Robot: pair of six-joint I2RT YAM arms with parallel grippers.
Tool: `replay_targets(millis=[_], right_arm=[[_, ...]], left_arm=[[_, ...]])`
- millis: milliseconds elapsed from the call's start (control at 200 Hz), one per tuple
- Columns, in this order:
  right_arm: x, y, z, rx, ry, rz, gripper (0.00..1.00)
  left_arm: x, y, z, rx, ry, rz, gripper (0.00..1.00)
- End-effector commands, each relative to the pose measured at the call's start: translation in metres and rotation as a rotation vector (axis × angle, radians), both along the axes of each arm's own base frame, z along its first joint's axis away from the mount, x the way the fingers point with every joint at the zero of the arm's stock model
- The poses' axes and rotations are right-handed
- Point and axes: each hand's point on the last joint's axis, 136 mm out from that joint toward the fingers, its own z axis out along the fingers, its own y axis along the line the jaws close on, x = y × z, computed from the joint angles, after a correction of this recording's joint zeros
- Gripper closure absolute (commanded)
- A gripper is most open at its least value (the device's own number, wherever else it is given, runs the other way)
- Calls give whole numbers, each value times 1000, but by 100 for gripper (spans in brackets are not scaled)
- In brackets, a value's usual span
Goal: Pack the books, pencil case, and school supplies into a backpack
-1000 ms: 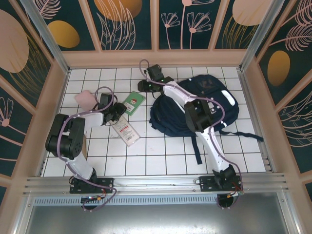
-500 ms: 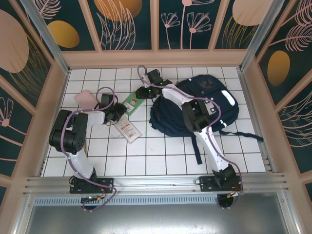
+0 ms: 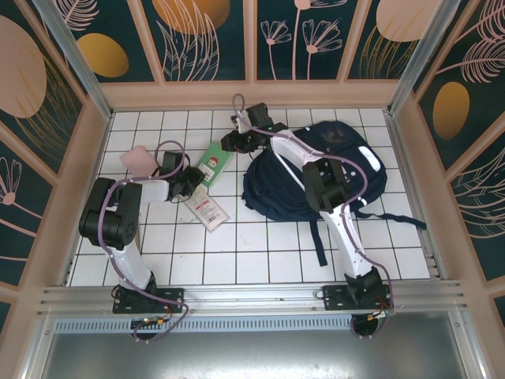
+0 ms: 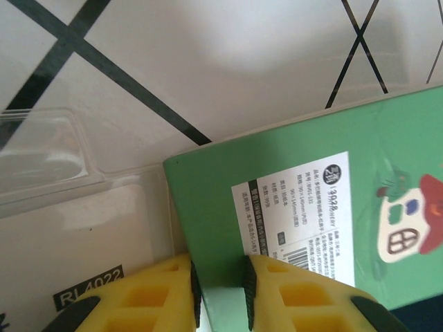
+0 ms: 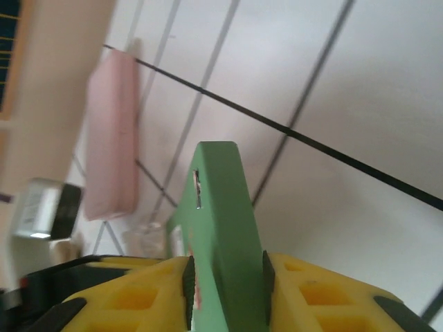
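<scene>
Green book (image 3: pixel 214 164), just left of backpack (image 3: pixel 316 170), clamped at opposite ends by left gripper (image 4: pixel 220 289) and right gripper (image 5: pixel 225 282). If I move the arms unevenly, it may buckle or slip free.

The backpack (image 3: pixel 316 178) lies at the right of the table (image 3: pixel 260 245), towards the back. Just left of it is 1 book (image 3: pixel 214 164), its near corner over the packet (image 3: pixel 207 210). The pouch (image 3: pixel 138 161) lies further left, behind the packet and well apart from the backpack.
</scene>
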Motion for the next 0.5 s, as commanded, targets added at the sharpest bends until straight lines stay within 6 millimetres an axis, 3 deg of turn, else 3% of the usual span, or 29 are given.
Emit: replay_targets(millis=[0, 170, 360, 495], right_arm=[[-56, 35, 40, 96, 50, 181, 65], [-60, 30, 3, 22, 97, 168, 59], [-63, 31, -9, -13, 96, 168, 56], [-73, 37, -6, 2, 118, 207, 59]], left_arm=[[-15, 1, -27, 38, 62, -37, 76], [-16, 0, -27, 34, 60, -39, 76], [-17, 0, -24, 32, 54, -43, 76], [-17, 0, -24, 36, 53, -49, 76]])
